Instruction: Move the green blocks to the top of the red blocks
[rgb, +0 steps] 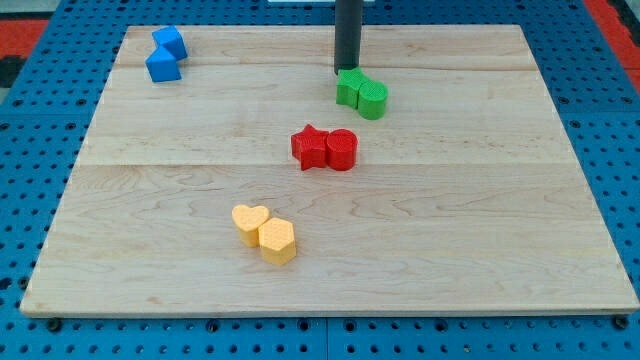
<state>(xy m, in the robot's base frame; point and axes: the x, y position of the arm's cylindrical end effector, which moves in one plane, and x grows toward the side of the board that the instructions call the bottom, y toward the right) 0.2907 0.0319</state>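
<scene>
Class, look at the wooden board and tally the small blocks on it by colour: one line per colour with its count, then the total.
Blue: 2, the blue cube and the blue block below it
Green: 2, the green block and the green cylinder, just below my tip
Red: 2, the red star and the red cylinder
Yellow: 2, the yellow heart and the yellow hexagon
Total: 8

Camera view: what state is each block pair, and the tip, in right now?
My tip: down at the green pair's top edge, apparently touching.
Green blocks: side by side, above the red ones, apart from them.
Red blocks: touching, mid-board.
Yellow blocks: touching, lower left.
Blue blocks: touching, top-left corner.
</scene>
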